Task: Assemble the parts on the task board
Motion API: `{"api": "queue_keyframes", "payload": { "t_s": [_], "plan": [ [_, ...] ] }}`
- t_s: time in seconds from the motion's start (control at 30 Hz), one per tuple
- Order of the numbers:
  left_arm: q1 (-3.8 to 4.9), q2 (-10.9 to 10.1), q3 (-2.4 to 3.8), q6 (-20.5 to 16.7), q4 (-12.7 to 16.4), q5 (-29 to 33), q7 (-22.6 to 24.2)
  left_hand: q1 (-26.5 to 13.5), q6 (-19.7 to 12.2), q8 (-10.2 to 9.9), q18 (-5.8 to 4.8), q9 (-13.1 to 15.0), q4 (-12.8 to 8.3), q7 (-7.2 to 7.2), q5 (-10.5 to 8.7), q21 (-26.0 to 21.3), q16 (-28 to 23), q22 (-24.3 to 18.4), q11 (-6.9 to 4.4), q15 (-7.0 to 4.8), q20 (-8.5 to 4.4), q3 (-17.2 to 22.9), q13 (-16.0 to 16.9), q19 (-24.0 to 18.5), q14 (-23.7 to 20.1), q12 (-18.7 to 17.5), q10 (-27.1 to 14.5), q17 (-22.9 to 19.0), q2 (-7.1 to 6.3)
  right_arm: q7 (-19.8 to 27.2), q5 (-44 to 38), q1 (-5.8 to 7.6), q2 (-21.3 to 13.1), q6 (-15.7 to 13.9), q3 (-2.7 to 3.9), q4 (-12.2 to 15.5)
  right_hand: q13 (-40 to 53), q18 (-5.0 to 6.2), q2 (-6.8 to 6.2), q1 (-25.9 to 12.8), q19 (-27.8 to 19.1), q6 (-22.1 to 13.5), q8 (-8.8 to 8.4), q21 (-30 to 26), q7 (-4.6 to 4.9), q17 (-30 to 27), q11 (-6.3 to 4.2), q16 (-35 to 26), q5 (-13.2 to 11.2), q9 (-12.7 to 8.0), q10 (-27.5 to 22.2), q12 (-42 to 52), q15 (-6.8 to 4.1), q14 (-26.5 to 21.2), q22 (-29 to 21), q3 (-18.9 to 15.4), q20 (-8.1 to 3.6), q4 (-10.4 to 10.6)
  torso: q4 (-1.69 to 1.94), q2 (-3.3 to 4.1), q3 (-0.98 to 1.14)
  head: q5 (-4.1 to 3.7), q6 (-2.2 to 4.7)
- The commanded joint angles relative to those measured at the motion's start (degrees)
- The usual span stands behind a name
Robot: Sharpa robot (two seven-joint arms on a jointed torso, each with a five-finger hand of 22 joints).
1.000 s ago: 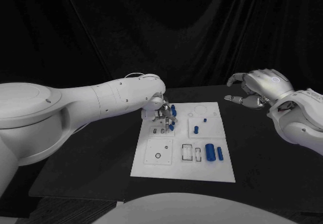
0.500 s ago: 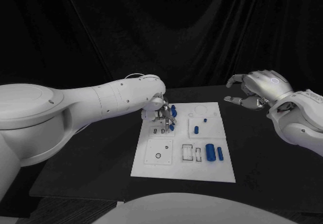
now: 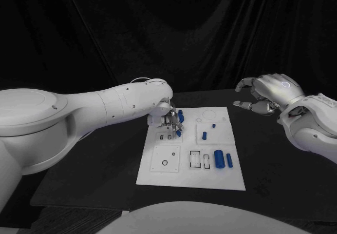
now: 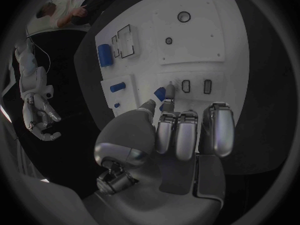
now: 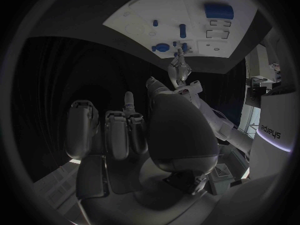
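The white task board (image 3: pixel 211 178) lies in the middle of the black table. My left hand (image 3: pixel 168 122) hangs low over its far left corner, fingertips down by two small slots (image 4: pixel 195 86). In the left wrist view a small blue part (image 4: pixel 160 93) sits between the thumb and an extended finger (image 4: pixel 170 91), apparently pinched. A larger blue part (image 3: pixel 180 115) lies just beyond the hand. My right hand (image 3: pixel 270 92) is raised off the board's far right, fingers loosely curved and apart, holding nothing.
More blue parts lie on the board: a short peg (image 3: pixel 204 135), a tiny one (image 3: pixel 214 125), a thick cylinder (image 3: pixel 219 159) and a thin bar (image 3: pixel 230 160) on the near right. Empty rectangular recesses (image 3: pixel 198 160) and a round hole (image 3: pixel 164 163) sit nearer me.
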Motion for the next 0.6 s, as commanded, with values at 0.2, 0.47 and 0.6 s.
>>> {"api": "queue_keyframes", "payload": {
  "t_s": [0.2,0.47,0.6],
  "plan": [
    [-0.32,0.5,0.05,1.3,-0.3,0.4,0.4,1.2,0.6,-0.9,-0.88,0.6,-0.2,0.14,0.63,-0.1,0.6,2.1,-0.36,-0.73,-0.60,1.7,15.2,-0.2,6.6,0.8,6.5,15.1,-0.21,0.3,0.8,-0.14,0.0,0.1,0.05,0.0,15.2,0.23,0.05,0.2,1.4,-0.2,0.96,-0.4,0.28,14.4,0.29,-0.1,1.3,0.5,5.4,1.0,0.00,5.6,11.9,1.0,-0.03,0.2,0.00,0.02,0.03,0.02,0.00],
    [-0.64,0.9,0.05,1.6,-0.8,0.4,0.3,1.3,0.6,-1.0,-0.86,0.6,-0.4,0.13,0.60,-0.2,0.6,2.0,-0.35,-0.72,-0.59,1.9,15.2,-0.3,6.6,0.8,6.5,15.1,-0.20,0.4,0.8,-0.17,0.1,0.1,0.05,-0.1,15.2,0.24,0.04,0.3,1.3,-0.2,1.00,-0.4,0.31,14.4,0.31,-0.1,1.4,0.5,5.4,1.0,0.02,5.6,11.9,1.1,-0.01,0.2,-0.02,0.07,0.08,0.07,0.00],
    [-0.72,0.9,0.05,1.7,-0.8,0.4,0.3,1.6,0.7,-1.1,-0.86,0.6,-0.8,0.09,0.70,-0.3,0.6,2.0,-0.38,-0.72,-0.60,2.4,15.2,-0.3,6.6,0.8,6.5,15.1,-0.30,0.3,0.8,-0.20,0.0,0.2,0.05,-0.1,15.2,0.24,0.04,0.3,1.3,-0.2,1.00,-0.4,0.31,14.4,0.31,-0.1,1.4,0.5,5.4,1.0,0.02,5.6,11.9,1.1,-0.01,0.2,-0.04,0.11,0.09,0.22,0.00]
  ]
}}
